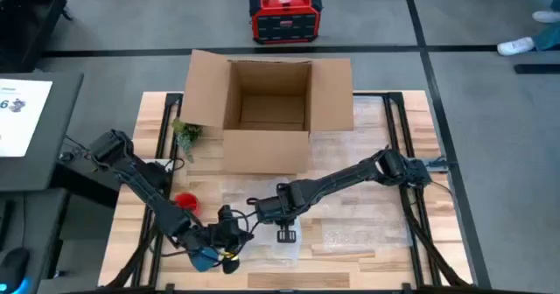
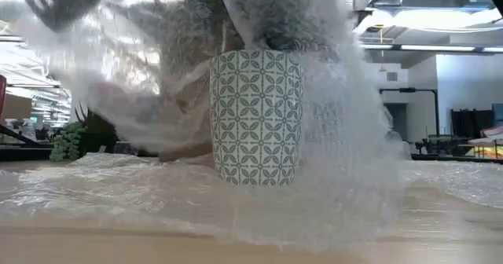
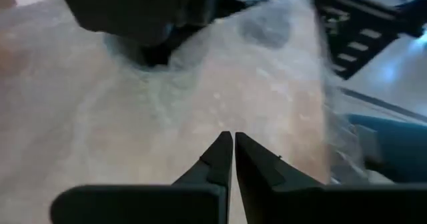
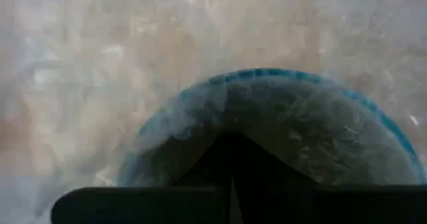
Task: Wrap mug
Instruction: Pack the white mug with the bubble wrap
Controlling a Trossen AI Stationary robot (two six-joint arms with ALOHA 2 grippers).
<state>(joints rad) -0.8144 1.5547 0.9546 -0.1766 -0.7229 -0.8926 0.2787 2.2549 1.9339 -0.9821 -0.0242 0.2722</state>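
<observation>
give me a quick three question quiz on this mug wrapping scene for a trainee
1. True or false: the mug stands upright on the bubble wrap.
2. Which lies behind the wrapping area in the high view? A) open cardboard box B) closed metal drawer C) stack of plates
3. Fill in: the left gripper has its fingers ____ on the wrap.

Key: 1 true; 2 A; 3 shut
</observation>
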